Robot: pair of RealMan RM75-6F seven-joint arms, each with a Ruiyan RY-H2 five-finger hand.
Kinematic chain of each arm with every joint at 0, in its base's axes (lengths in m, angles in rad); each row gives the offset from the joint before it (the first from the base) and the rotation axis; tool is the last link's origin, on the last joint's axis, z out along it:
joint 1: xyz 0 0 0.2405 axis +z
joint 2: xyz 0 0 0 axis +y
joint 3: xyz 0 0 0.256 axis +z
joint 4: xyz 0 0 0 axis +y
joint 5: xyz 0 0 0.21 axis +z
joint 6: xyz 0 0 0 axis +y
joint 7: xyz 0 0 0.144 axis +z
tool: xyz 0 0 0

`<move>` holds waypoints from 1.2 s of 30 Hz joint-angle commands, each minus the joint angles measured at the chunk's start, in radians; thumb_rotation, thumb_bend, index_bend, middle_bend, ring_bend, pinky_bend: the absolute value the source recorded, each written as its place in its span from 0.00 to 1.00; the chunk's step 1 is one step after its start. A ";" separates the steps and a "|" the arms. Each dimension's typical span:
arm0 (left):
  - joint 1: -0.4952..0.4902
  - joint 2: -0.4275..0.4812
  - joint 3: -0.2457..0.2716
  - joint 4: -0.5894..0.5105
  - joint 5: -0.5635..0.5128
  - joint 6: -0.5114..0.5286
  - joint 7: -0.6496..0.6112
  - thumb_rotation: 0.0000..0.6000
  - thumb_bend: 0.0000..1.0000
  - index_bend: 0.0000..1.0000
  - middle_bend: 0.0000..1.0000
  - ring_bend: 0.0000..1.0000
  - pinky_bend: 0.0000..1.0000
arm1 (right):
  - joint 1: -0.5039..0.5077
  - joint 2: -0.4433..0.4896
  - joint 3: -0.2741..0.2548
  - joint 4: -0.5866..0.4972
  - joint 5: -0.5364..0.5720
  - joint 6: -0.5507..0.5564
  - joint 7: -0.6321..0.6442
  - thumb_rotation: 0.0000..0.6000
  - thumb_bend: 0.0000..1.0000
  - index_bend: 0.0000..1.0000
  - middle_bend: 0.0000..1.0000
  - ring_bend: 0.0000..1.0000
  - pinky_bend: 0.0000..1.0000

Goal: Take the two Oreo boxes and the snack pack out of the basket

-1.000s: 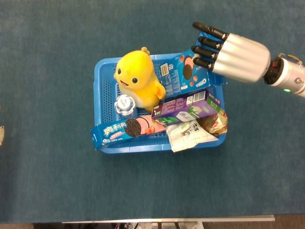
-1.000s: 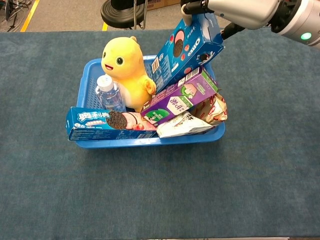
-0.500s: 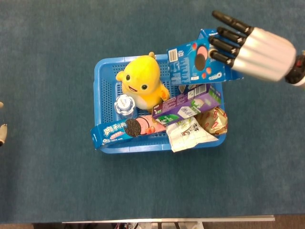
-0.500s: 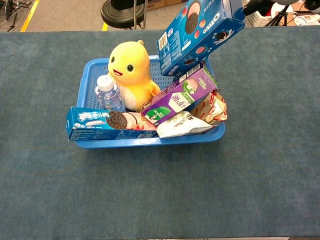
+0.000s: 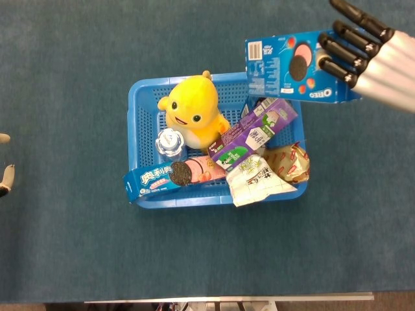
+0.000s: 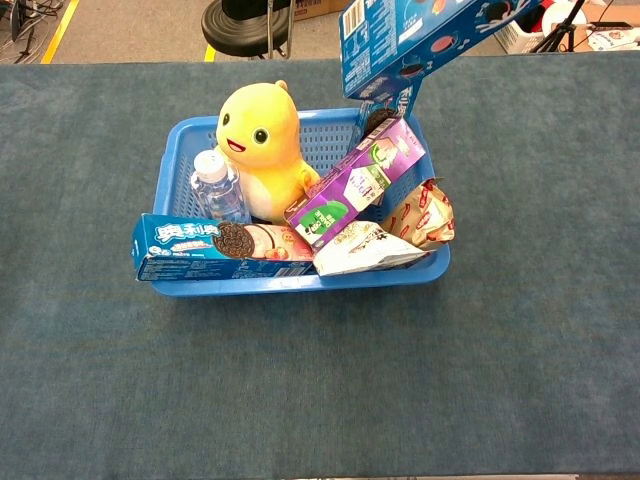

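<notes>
My right hand (image 5: 373,55) grips a blue Oreo box (image 5: 295,68) by its right end, lifted above the back right corner of the blue basket (image 5: 133,129). In the chest view the same Oreo box (image 6: 420,40) hangs at the top edge, above the basket (image 6: 170,180). A long blue Oreo box (image 5: 172,176) lies across the basket's front left rim. A white snack pack (image 5: 256,183) rests at the front right, with a red and gold pack (image 5: 293,162) beside it. Only fingertips of my left hand (image 5: 5,175) show at the left edge, far from the basket.
A yellow plush toy (image 5: 192,113) sits in the basket's middle, with a water bottle (image 5: 170,142) to its left. A purple box (image 5: 256,133) leans across the packs. Blue cloth (image 5: 78,246) covers the table all around. A black chair base (image 6: 240,25) stands beyond the far edge.
My right hand has carried the Oreo box up and to the right, clear of the basket. The purple box that leaned on it has shifted. The plush toy has settled.
</notes>
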 commanded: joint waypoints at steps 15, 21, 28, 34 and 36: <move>-0.014 -0.011 -0.001 -0.006 -0.009 -0.015 0.016 1.00 0.34 0.32 0.19 0.11 0.36 | -0.141 0.207 0.002 -0.334 -0.018 -0.030 -0.153 1.00 0.00 0.58 0.64 0.44 0.25; -0.023 -0.015 0.000 -0.009 -0.010 -0.027 0.025 1.00 0.34 0.32 0.19 0.11 0.36 | -0.196 0.339 -0.032 -0.638 0.035 -0.219 -0.346 1.00 0.00 0.58 0.66 0.47 0.26; -0.029 -0.020 0.002 -0.006 -0.013 -0.037 0.024 1.00 0.34 0.32 0.19 0.11 0.36 | -0.234 0.420 -0.035 -0.859 0.083 -0.387 -0.564 1.00 0.00 0.62 0.68 0.49 0.30; -0.026 -0.024 0.005 0.005 -0.019 -0.039 0.010 1.00 0.34 0.32 0.19 0.11 0.36 | -0.267 0.453 -0.023 -0.973 0.194 -0.499 -0.676 1.00 0.00 0.62 0.68 0.50 0.32; -0.025 -0.026 0.006 0.011 -0.022 -0.040 0.005 1.00 0.34 0.32 0.19 0.11 0.36 | -0.276 0.453 -0.019 -0.988 0.219 -0.520 -0.687 1.00 0.00 0.62 0.68 0.50 0.32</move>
